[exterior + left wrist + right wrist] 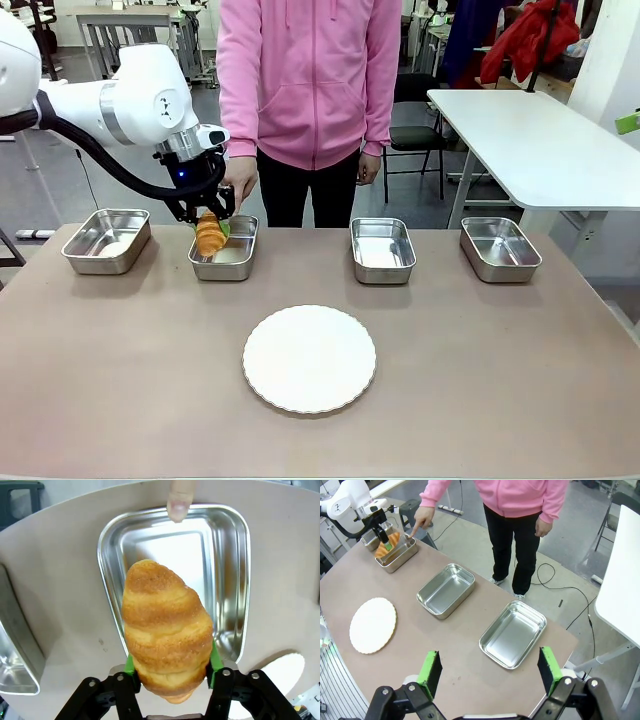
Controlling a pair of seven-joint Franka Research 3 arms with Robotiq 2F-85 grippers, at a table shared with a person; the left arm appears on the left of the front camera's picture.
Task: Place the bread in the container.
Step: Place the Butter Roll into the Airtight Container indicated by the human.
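Left wrist view: the croissant (166,635) is sitting pinched between the green pads (131,664) of the left gripper (171,669), held near its lower end with most of its length sticking out beyond the fingers. It is hanging over the steel tray (227,575), above the tray's edge rather than its middle, and not yet resting on the floor of it. A person's fingertip (179,500) is touching the tray's far rim, seemingly pointing it out.

Handling, as judged: light, soft-looking, ridged crust, likely to dent or flake under a hard squeeze; the ridges are giving the pads some purchase. Gripping across the thick middle would be steadier than the tapered end. With this end hold it may tip when let go.

Front view: the target tray is the second from the left in a far row of four, with the white plate (309,359) lying bare near the middle of the table (480,380).

Right wrist view: the right gripper (489,672) is hanging spread wide and holding nothing, over the table's right end, well apart from the croissant.
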